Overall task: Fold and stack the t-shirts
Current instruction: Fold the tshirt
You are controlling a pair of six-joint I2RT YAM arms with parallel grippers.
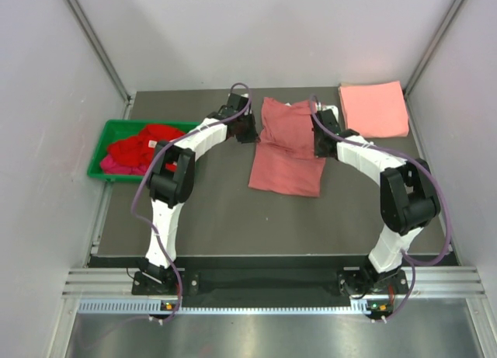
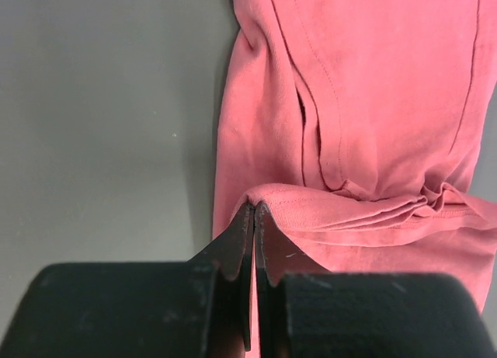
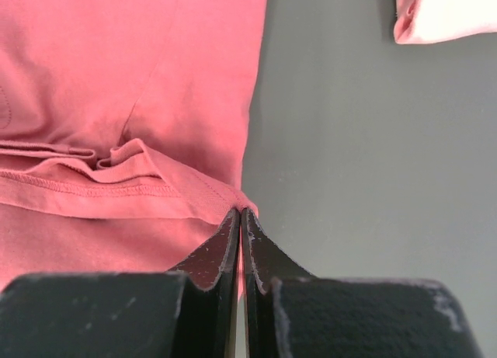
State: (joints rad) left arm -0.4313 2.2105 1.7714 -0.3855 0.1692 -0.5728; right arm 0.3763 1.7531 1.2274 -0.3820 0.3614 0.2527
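Top view: we see the green bin (image 1: 116, 125), desk (image 1: 217, 218) left, holding red tees (image 1: 147, 144). The left arm (image 1: 175, 179) and right arm (image 1: 404, 195) reach forward to the rose tee (image 1: 286, 172) at centre.
Left wrist view: left jaws pinch its folded edge.
Right wrist view: right jaws pinch the opposite edge.

We see a plain dusty rose tee (image 1: 287, 152), its stitching the same rose, on our dark grey table (image 1: 217, 210). The salmon tee (image 1: 373, 109) is plain and paler. The bin (image 1: 124, 126) is bright green, holding a bright red tee (image 1: 151, 144) and a magenta tee (image 1: 109, 165). Our left arm (image 1: 203, 134) and right arm (image 1: 365, 158) are white with black joints, the cables (image 1: 138, 195) purple, and the left gripper (image 2: 255, 209) and right gripper (image 3: 240, 212) black.
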